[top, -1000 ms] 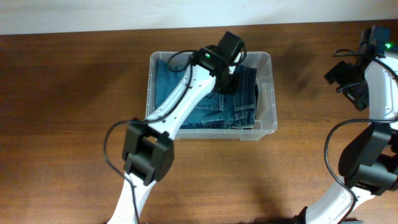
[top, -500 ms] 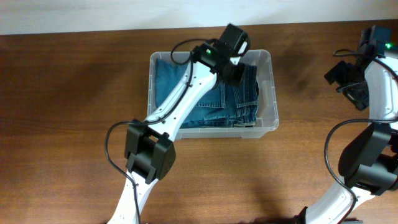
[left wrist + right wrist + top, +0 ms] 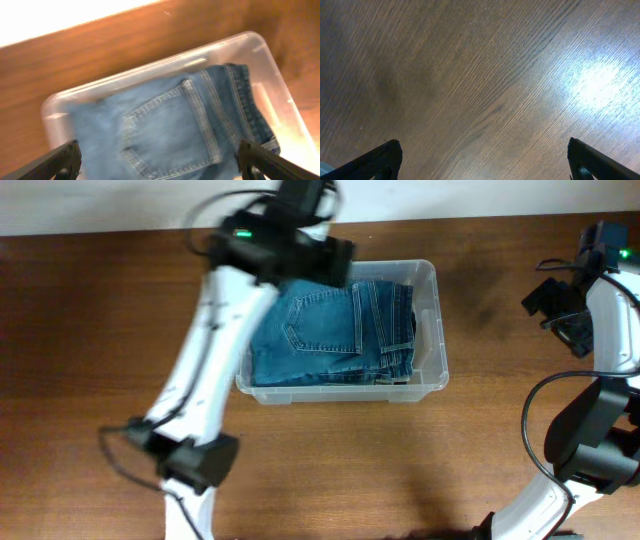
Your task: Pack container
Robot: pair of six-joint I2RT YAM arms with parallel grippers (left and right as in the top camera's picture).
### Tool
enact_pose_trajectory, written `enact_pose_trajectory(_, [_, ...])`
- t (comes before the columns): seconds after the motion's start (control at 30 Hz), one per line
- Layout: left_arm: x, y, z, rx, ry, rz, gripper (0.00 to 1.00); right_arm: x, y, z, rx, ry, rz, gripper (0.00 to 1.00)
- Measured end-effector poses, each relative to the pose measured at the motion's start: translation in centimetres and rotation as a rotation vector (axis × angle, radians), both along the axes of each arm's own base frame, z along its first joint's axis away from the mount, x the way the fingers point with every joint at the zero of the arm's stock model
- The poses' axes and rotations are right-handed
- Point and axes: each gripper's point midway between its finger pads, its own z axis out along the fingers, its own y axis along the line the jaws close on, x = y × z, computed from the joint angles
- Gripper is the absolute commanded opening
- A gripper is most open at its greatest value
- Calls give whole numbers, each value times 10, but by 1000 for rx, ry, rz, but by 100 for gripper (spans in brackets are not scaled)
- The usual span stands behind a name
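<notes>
jeans (image 3: pixel 330 330) folded inside clear container (image 3: pixel 428 308), left end effector (image 3: pixel 157 165) apart above, right end effector (image 3: pixel 482 161) apart

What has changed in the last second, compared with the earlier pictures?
The left gripper rose out of the container and drew back toward the far edge of the table, open and empty. The jeans now lie uncovered inside. The container and the right gripper stayed put.

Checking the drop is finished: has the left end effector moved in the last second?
Yes. The left end effector has pulled off the jeans toward the container's far-left corner, open.
</notes>
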Motion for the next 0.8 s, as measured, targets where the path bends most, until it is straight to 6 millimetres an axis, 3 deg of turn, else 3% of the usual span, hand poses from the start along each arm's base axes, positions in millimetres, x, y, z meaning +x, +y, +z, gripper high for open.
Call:
enact_pose_trajectory(0.03, [-4,22,17,-6,-21,33,99,0,0,0,0,0,0,98])
enact_pose_trajectory(0.13, [-13,57,45,-17,-58,92,99,0,0,0,0,0,1,98])
enact_pose_trajectory(0.23, [-39,100,73,-25,-74,162,99,0,0,0,0,0,0,98])
enact_pose_trajectory(0.33, [-67,127,95,-42,-85,202,99,0,0,0,0,0,0,98])
enact_pose_trajectory(0.43, [-94,141,114,-74,-107,215,100,0,0,0,0,0,1,98])
enact_pose_trajectory(0.8, [-192,158,169,-135,-249,201,99,0,0,0,0,0,0,98])
